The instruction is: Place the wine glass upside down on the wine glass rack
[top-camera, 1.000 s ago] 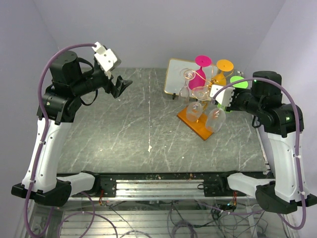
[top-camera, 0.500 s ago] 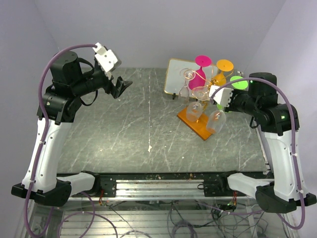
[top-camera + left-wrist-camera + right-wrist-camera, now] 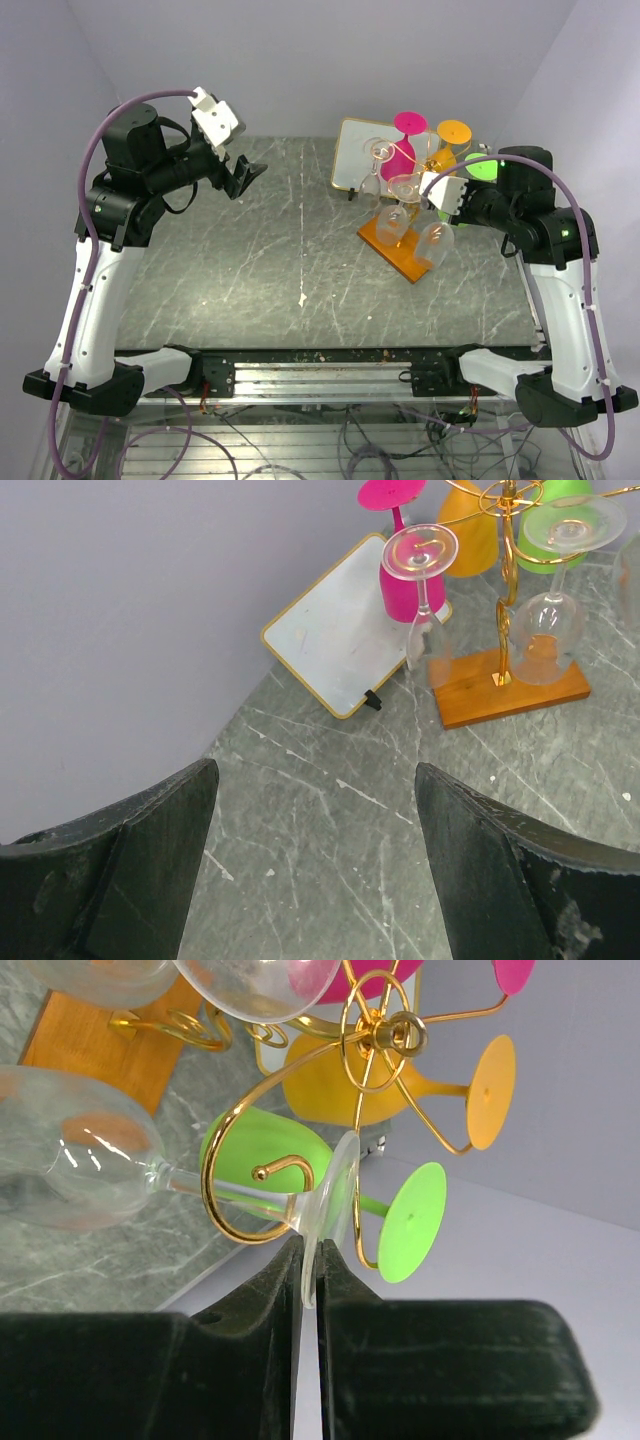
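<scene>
Grey marble table (image 3: 250, 250) lies quiet; the right gripper (image 3: 310, 1260), pinching the wine glass (image 3: 70, 1155) by its foot, has edged inward, threading the stem into a wine glass rack (image 3: 480, 690) hook, so it looks nearly hung. The left gripper (image 3: 312, 780) hangs spread.

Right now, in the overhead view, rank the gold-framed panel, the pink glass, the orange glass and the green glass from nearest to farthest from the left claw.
Measured from the left claw:
1. gold-framed panel, at the back, left of the glasses.
2. pink glass, just right of the panel.
3. orange glass, further right.
4. green glass, at the far right of the cluster.
</scene>
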`<state>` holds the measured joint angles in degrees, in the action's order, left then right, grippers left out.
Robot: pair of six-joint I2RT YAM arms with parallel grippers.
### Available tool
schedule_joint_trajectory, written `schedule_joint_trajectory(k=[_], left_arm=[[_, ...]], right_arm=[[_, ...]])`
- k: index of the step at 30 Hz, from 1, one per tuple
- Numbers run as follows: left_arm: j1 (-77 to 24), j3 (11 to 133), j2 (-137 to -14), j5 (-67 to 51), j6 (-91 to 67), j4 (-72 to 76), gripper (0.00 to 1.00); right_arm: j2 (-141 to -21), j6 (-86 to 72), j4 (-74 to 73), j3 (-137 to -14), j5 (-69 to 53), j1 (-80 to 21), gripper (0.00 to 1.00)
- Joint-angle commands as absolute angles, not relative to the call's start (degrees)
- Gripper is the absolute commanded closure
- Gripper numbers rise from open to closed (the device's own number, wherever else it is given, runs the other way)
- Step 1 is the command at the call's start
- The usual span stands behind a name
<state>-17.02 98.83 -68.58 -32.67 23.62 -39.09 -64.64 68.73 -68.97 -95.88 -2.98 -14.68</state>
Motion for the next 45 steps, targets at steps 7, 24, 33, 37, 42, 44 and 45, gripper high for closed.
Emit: schedule_joint_trajectory(k=[7,24,33,37,42,44,45], left_arm=[[-16.66,98.28,-68.12,-34.10,24.34,-38.89,0.10],[-16.70,98.24,-68.10,-34.32,24.76,-39.02,0.10],[-16.65,98.26,-68.29,-34.54,24.74,-39.04,0.10],[-16.69,98.35,-68.36,-34.54,24.71,-39.02,0.10],[-16.64,98.11,-68.20,-34.30,25.02,-39.18,0.10],[-16.60,98.01,-68.05,-34.28,25.19,-39.28,0.10],[-16.64,97.93,-67.99,-34.27,25.26,-39.30,0.09]], right_arm=[[-63.97,67.43,-66.70,-94.64,-2.36,-14.51,0.87],[-63.28,66.80,-66.20,-93.72,0.44,-14.54,0.77],[-63.05,66.54,-65.99,-92.70,1.49,-14.50,0.73],[-62.71,66.46,-65.92,-92.10,1.58,-14.47,0.73],[-62.12,66.20,-65.66,-90.62,2.41,-14.45,0.71],[-62.07,66.03,-65.49,-90.38,2.62,-14.46,0.71],[-62.03,65.94,-65.41,-90.24,2.76,-14.34,0.70]])
